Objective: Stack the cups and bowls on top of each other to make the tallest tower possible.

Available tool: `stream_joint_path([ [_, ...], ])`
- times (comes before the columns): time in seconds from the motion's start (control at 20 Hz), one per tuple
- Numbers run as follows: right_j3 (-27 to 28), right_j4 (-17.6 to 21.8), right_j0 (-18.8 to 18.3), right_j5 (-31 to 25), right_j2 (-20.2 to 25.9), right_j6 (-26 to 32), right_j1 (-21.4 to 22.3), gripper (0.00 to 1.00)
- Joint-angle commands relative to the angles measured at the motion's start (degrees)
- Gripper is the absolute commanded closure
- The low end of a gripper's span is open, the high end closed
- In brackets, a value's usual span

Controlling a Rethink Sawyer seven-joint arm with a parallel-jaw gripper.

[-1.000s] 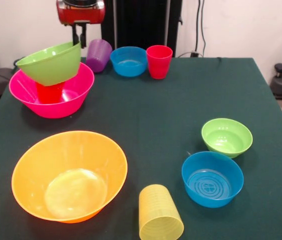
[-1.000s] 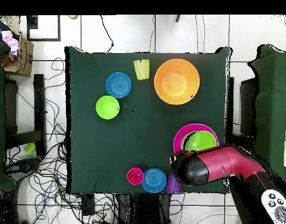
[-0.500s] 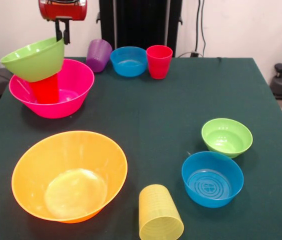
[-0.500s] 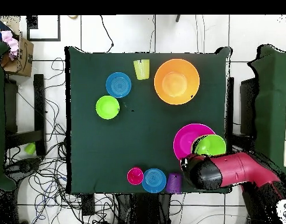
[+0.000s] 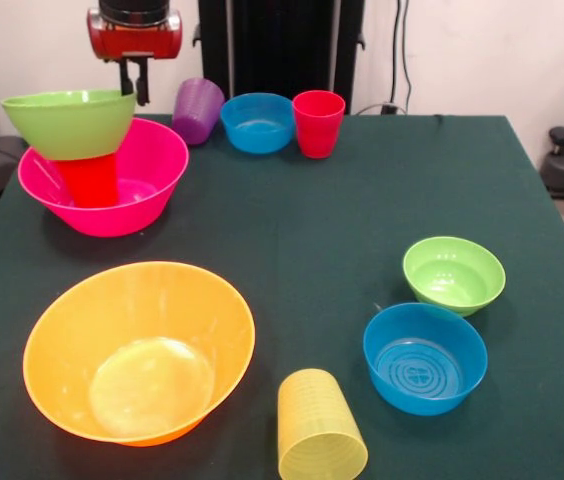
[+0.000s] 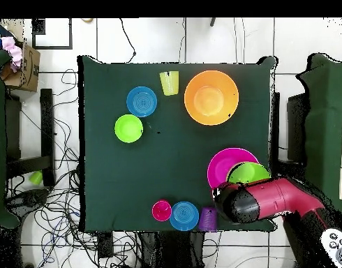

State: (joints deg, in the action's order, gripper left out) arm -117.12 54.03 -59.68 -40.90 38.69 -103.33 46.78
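The bench (image 5: 362, 190), covered in dark green, carries everything. The red and black arm (image 6: 282, 202) reaches over its corner by the tower.

The large orange bowl (image 5: 139, 350) sits upright at the front left in the front view, well apart from the rest. The hot pink bowl (image 5: 147, 185) stands behind it near the left edge and forms the base of the tower; inside it stands the bright red cup (image 5: 90, 182), and on that cup rests the medium lime green bowl (image 5: 69, 122), upright and shifted toward the pink bowl's left rim, overhanging it.

The claw (image 5: 135, 82) hangs just behind the green bowl's right rim, its two dark fingers (image 5: 143, 85) close together and pointing down; I cannot tell whether they pinch the rim or are merely beside it.

One small blue bowl (image 5: 425, 357) sits at the front right, with the small lime green bowl (image 5: 454, 274) just behind it, near but apart. The other small blue bowl (image 5: 258, 122) stands along the back edge between the purple cup (image 5: 197, 110), which is tilted on its side, and the upright pinkish-red cup (image 5: 318, 123). The ribbed yellow cup (image 5: 318, 428) lies on its side at the front edge, between the orange bowl and the front blue bowl
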Motion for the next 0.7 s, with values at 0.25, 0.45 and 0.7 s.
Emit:
stream_joint_path([
  [0.25,3.2,5.8,3.2,2.2,-1.0,7.6,-7.2,1.00],
  [0.45,2.1,3.4,2.7,0.5,-0.1,8.9,-6.1,1.00],
  [0.7,-0.3,-2.3,1.8,-5.9,0.7,11.9,-4.3,1.00],
])
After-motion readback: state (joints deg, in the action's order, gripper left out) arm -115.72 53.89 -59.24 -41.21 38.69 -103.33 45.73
